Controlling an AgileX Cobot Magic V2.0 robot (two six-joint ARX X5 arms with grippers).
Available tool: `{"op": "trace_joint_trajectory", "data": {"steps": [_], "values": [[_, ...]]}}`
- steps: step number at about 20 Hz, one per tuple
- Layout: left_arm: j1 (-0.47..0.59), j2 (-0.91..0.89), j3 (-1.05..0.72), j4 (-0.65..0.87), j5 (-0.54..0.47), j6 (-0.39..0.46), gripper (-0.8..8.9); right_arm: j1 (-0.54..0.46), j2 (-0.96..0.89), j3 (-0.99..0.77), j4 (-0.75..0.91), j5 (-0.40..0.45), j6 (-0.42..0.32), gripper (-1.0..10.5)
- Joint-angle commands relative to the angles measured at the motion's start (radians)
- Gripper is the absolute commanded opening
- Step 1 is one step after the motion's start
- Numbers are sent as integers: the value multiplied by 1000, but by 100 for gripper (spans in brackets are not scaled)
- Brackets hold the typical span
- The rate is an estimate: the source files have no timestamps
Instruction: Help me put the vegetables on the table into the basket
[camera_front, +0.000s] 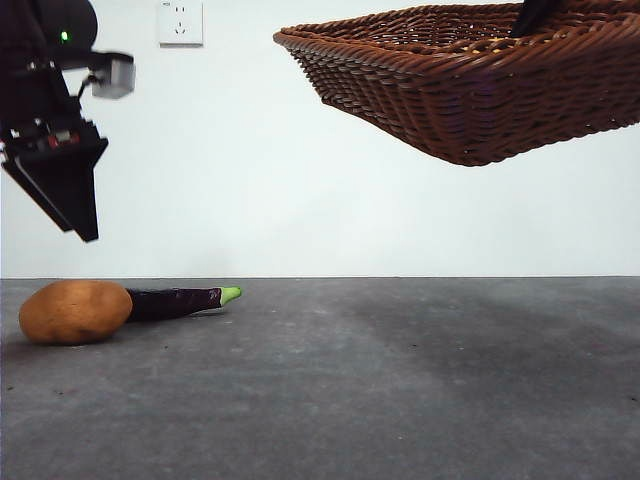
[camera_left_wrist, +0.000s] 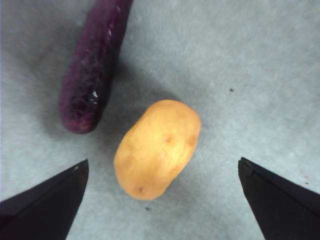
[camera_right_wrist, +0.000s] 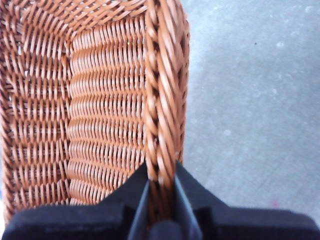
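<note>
Potato (camera_left_wrist: 157, 148) and eggplant (camera_left_wrist: 92, 65) lie on the desk (camera_front: 400, 380), unpacked; left end effector (camera_left_wrist: 160, 200) hangs released above the potato, right end effector (camera_right_wrist: 161, 192) clenches the raised basket's (camera_front: 470, 90) rim.

Counted: one large brown-orange oval potato (camera_front: 75, 311), one slim dark purple eggplant with a green stem (camera_front: 176, 302), one shallow dark brown woven wicker basket (camera_front: 480, 85), and one white wall socket (camera_front: 180, 22). Two black robot hands: left hand (camera_left_wrist: 160, 200), right hand (camera_right_wrist: 161, 200).
</note>
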Motion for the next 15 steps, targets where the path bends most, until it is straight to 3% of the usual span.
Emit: {"op": "trace_joint_trajectory", "data": {"steps": [1, 15], "values": [[3, 40, -5, 24, 5, 26, 503, 0, -5, -2, 16, -18, -4, -12], [6, 201, -5, 76, 31, 39, 498, 0, -5, -2, 34, -19, -8, -12]]}}
